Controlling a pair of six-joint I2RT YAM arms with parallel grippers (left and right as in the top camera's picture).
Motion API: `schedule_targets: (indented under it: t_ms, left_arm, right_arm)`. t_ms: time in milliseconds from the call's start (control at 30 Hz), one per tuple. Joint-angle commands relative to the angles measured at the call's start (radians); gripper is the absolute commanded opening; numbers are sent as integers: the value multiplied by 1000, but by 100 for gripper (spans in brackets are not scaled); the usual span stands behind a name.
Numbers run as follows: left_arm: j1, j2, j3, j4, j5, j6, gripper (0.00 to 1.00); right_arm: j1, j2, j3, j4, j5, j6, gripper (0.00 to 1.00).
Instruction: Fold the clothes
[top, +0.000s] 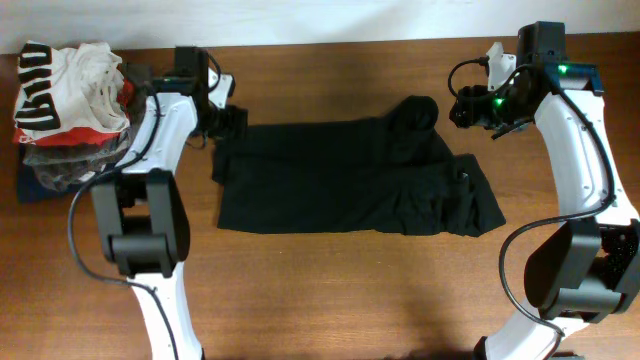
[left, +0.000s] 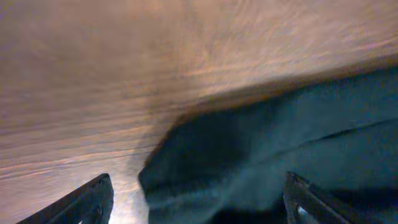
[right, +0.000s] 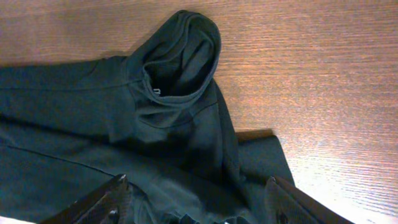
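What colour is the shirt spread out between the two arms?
The shirt is plain black, seen best in the overhead view.

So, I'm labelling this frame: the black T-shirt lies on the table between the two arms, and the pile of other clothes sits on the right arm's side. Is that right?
Not quite: the pile of other clothes sits on the side of the left gripper, as the overhead view shows. The black T-shirt does lie between the arms.

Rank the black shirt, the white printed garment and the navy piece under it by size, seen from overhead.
Largest: black shirt.
Then: white printed garment.
Smallest: navy piece, though mostly covered, so unsure.
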Motion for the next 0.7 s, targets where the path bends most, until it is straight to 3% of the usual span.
schedule_targets:
  t_ms: [0,100,167,400,533,633,667]
  left_arm:
    - [7,19,11,3,19,24,87]
    - [7,21,11,14,19,24,86]
    - [6,23,10,26,25,24,78]
    - [-11,85,10,39,93,24,42]
    - [-20,98,10,48,89,24,14]
    - [-20,97,19,63,90,23,1]
    - [-20,97,26,62,90,23,1]
  right_arm:
    - [-6,-17,14,2,-5,-18,73]
    - [-6,-17,14,3,-5,-18,72]
    - [-6,-10,14,6,-6,-17,69]
    - [12,29,14,11,-5,-18,66]
    - [19,33,13,27,-5,-18,65]
    - [19,33,13,48,-5,-17,59]
    - [19,33,13,58,-6,-17,58]
